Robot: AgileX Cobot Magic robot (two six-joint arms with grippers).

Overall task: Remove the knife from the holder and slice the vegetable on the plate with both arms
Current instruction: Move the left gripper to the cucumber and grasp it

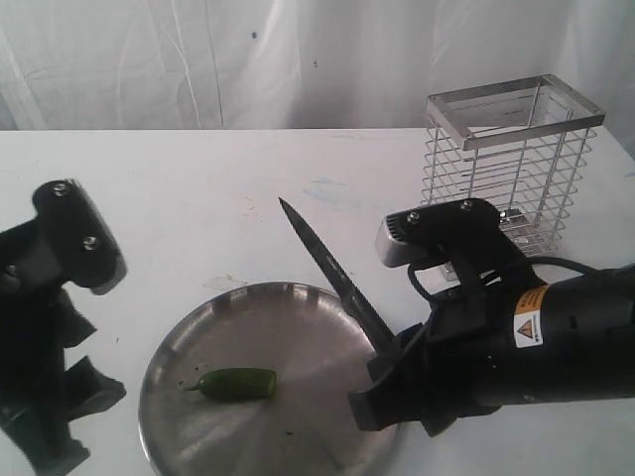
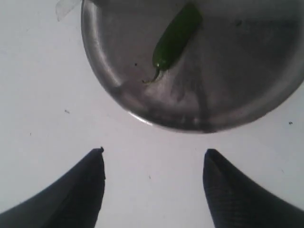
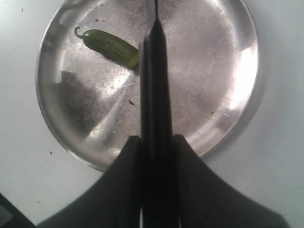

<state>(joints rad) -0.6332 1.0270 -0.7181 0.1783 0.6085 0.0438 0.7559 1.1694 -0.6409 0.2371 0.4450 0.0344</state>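
White surface (image 1: 218, 198), wire holder (image 1: 511, 169) at rear. On plate (image 1: 298, 431): vegetable (image 1: 238, 384) lying crosswise, stem leftward. Clamped in right end effector (image 3: 156, 142): knife (image 1: 332, 268), blade slanting up, tip rear-left. Beside plate: left end effector (image 2: 154, 183), fingers (image 2: 76, 190) apart, empty.

Knife (image 1: 327, 263) handle inside right end effector (image 3: 156, 138)

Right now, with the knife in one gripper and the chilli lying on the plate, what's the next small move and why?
Probably ease the left gripper forward over the plate to straddle the vegetable near its stem. Its jaws are open and empty, short of the rim, while the right gripper holds the knife above the plate. Unpinned, the pod could roll under the blade.
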